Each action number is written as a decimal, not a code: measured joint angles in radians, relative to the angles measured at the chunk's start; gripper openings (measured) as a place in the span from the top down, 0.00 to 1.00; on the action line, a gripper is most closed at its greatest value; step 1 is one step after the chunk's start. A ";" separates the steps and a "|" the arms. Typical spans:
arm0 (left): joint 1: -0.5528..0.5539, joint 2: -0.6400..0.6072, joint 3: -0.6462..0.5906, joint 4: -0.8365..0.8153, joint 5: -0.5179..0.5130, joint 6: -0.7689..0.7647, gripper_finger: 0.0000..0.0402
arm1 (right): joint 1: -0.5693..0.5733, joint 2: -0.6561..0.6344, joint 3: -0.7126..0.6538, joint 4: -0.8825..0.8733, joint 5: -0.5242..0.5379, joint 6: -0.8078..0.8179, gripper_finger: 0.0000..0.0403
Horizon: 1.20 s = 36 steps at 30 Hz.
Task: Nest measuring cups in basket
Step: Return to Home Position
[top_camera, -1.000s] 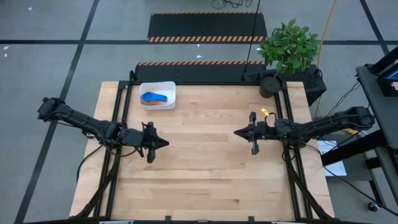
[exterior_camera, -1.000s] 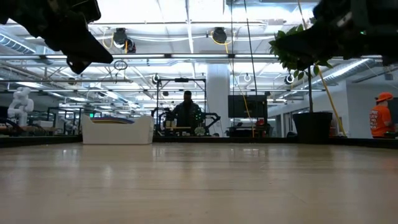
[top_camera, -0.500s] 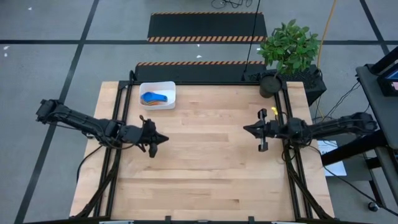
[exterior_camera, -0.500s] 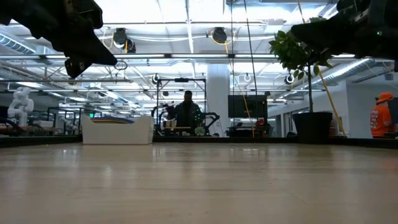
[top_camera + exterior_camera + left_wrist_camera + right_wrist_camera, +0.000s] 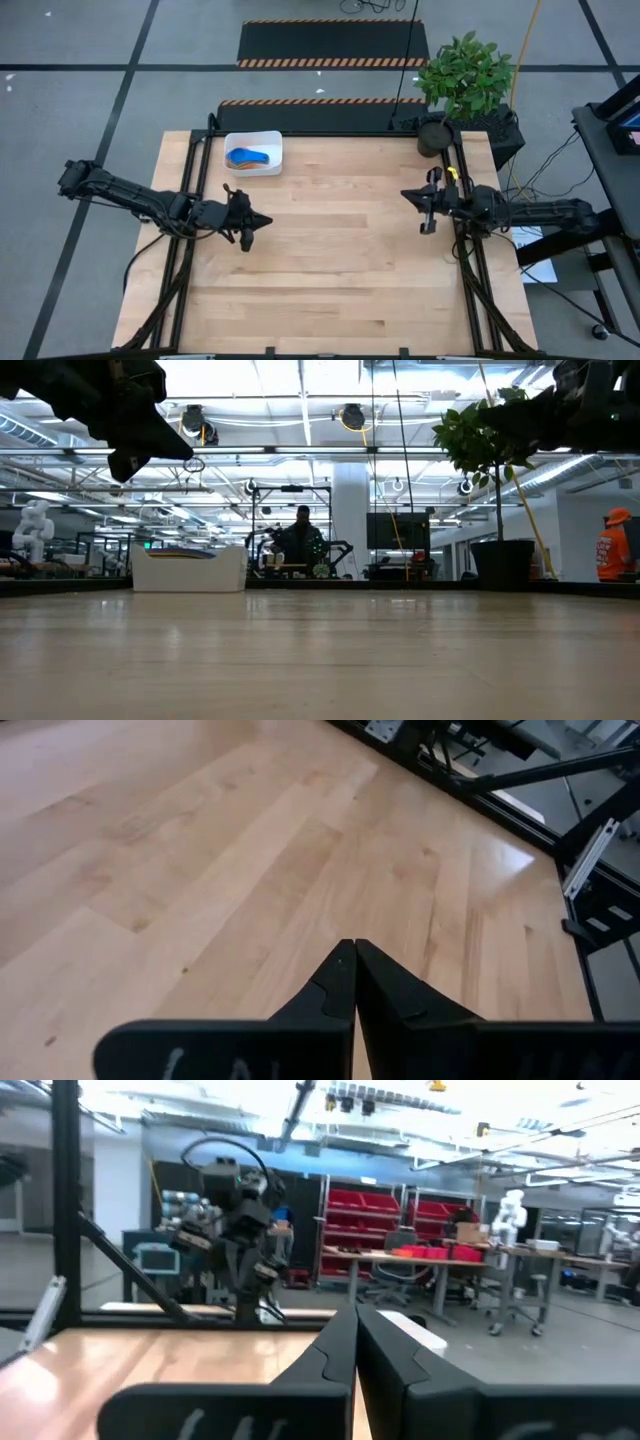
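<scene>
**Both pincers closed and empty, cups in the basket**

My left pincer [image 5: 264, 222] hangs above the left half of the counter [image 5: 330, 270], pointing toward the middle. Its fingers are pressed together with nothing between them. My left wrist view shows the two dark fingertips [image 5: 343, 960] meeting over bare wood.

My right pincer [image 5: 405, 195] is at the right side of the counter, close to the black frame rail there, and points back toward the left one. It too is closed on nothing; in my right wrist view the fingers [image 5: 340, 1335] touch at the tips. The two pincers are well apart, with open wood between them.

The basket [image 5: 255, 135] sits on the counter at the far left corner, near the rail and well away from both pincers. The measuring cups [image 5: 248, 157] lie inside it; from above a blue top cup shows over the edges of others, its handle reaching toward the basket's right wall. How many cups sit under it I cannot tell.

A potted plant [image 5: 465, 75] stands on the counter at the far right corner.
</scene>
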<state>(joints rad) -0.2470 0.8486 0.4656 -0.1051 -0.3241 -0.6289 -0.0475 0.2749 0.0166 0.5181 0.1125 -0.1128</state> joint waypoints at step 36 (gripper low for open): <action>0.001 0.000 0.000 -0.005 -0.089 0.029 0.97 | 0.002 -0.267 0.011 -0.513 -0.119 0.065 1.00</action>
<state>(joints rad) -0.2462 0.8486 0.4656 -0.1103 -0.4133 -0.6003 -0.0460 0.0074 0.0279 0.0048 -0.0067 -0.0479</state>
